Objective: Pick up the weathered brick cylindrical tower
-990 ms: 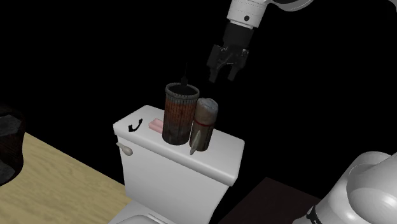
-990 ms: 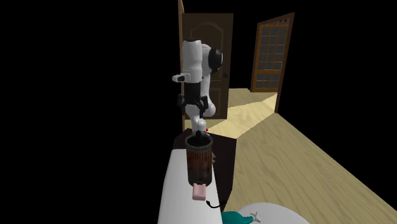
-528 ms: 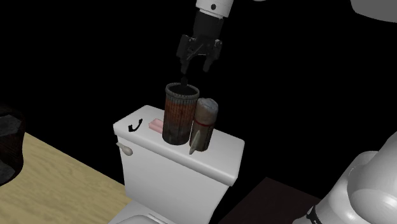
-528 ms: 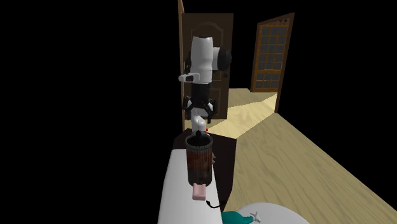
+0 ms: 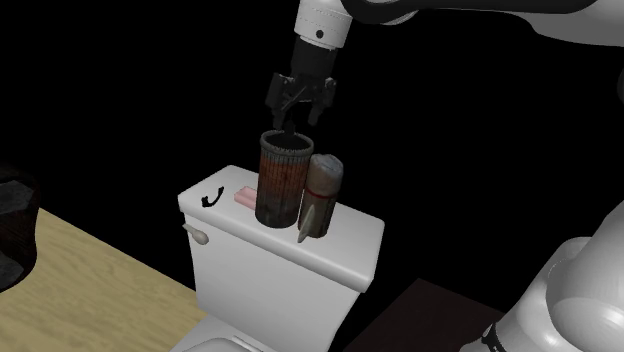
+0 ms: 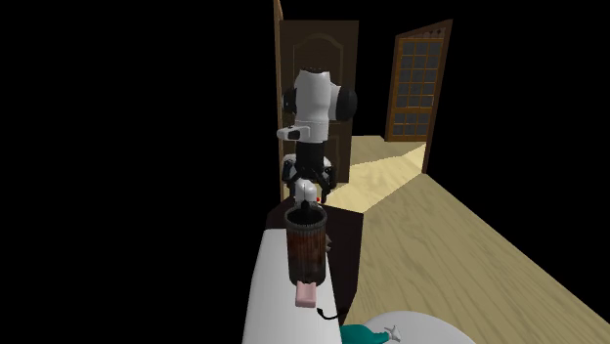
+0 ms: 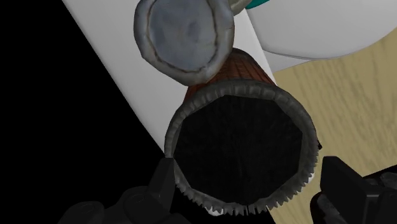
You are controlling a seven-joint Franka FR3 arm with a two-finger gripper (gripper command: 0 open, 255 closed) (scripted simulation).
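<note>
The black hand (image 5: 299, 118) hangs just above the open mouth of the brick tower (image 5: 280, 185), pointing down. Its two fingers are spread wide and hold nothing. In the wrist view the fingers (image 7: 159, 188) stand to either side of the tower's (image 7: 242, 70) toothed rim, outside it, and the dark hollow lies between them. Whether they touch the rim cannot be told.

From the left of the shoulder view, a strip of wooden floor (image 5: 90, 280) runs below a white toilet tank (image 5: 350, 240) with a flush lever (image 5: 197, 236) on its front. A small black hook (image 5: 211, 197) lies on the tank lid near its left end. A pink bar (image 5: 243, 196) comes next, just beside the foot of the tower. The tower stands upright near the middle of the lid, reddish-brown and worn, with a dark rim. Close on its right is a shorter cylinder (image 5: 320, 195), brown with a grey top, leaning slightly. The tower is the nearest thing to the open fingers.

In the second exterior view the hand (image 6: 309, 191) hovers over the tower (image 6: 305, 244), and two brown doors (image 6: 420, 88) stand behind against a black area.
</note>
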